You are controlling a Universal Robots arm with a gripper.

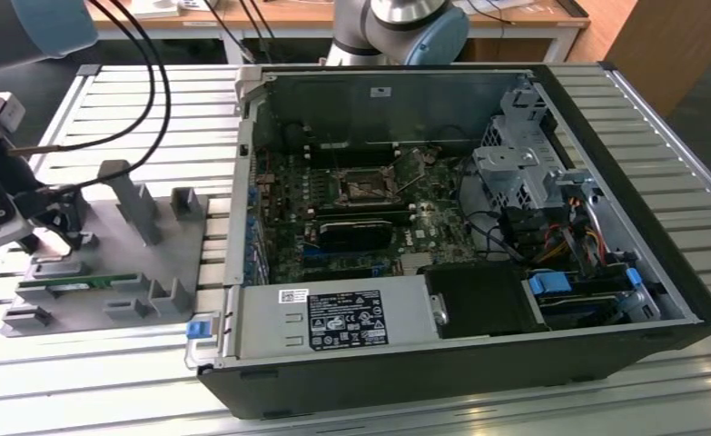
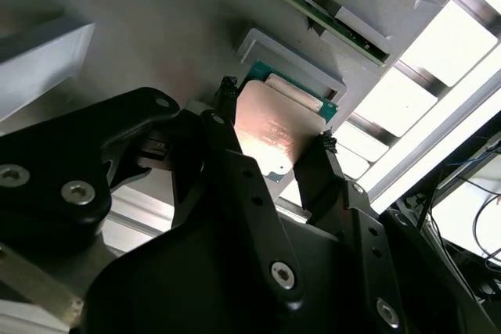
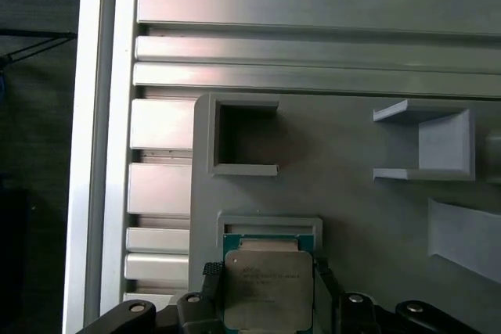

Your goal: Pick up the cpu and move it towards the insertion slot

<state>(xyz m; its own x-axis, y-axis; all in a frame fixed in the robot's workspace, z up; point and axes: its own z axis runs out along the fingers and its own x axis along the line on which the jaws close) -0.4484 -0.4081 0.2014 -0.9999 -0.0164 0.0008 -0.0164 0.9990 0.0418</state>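
Exterior view, starting at its left: the gripper (image 1: 50,238) hangs low over a grey fixture tray (image 1: 119,262). The tray lies on the slatted desk (image 1: 198,154), close to the desk's edge on the exterior view's left. One long green memory stick (image 1: 76,283) lies along the tray's near edge. In both wrist views the cpu (image 2: 274,134) sits at a shallow grey pocket of that tray, shiny lid facing up. The two black fingers (image 2: 243,177) are closed against two opposite edges of it and appear to pinch it there. Whether it has left the pocket I cannot tell. It looks thin, stiff and light, so weight should be no trouble. The smooth metal lid would probably be slippery under a pad, and the thin green rim and underside are likely delicate. The opposite edges seem the right place to hold it, kept level and with modest force. Well apart, toward the exterior view's right, the open computer case (image 1: 477,363) lies on its side across the desk's middle. The insertion slot (image 1: 365,186) is on the board inside it. Counted: one cpu, one insertion slot, one memory stick, one tray, one case, two fingers.
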